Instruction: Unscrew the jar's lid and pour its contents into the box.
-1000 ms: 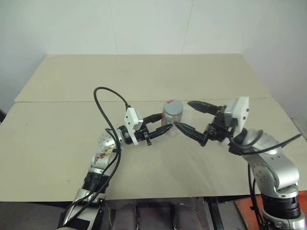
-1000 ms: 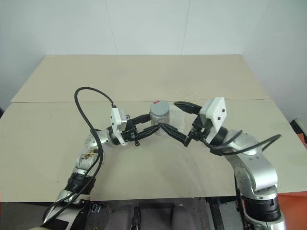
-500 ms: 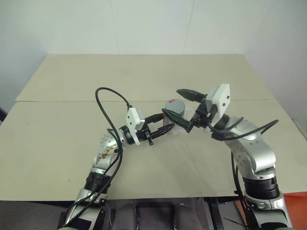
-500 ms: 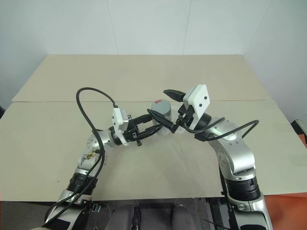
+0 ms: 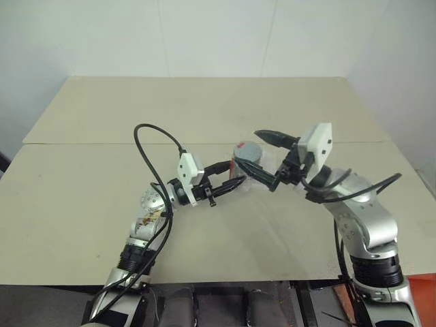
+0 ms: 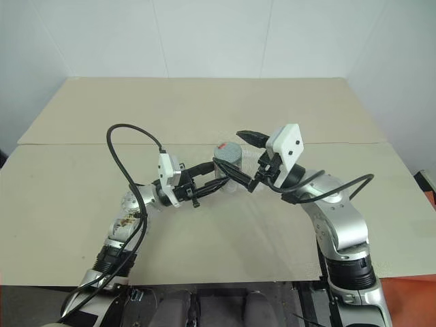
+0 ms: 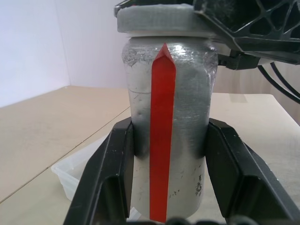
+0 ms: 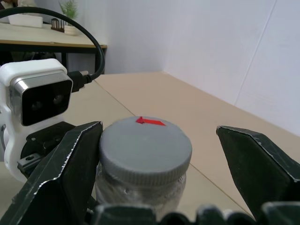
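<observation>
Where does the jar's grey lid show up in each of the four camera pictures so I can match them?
Left eye view: the lid sits mid-picture, between the two grippers.
Right eye view: the lid sits just right of centre.
Left wrist view: the lid runs along the top edge, capping the jar.
Right wrist view: the lid is low and central.
Shared landmark: the red mark on the lid's top.
</observation>
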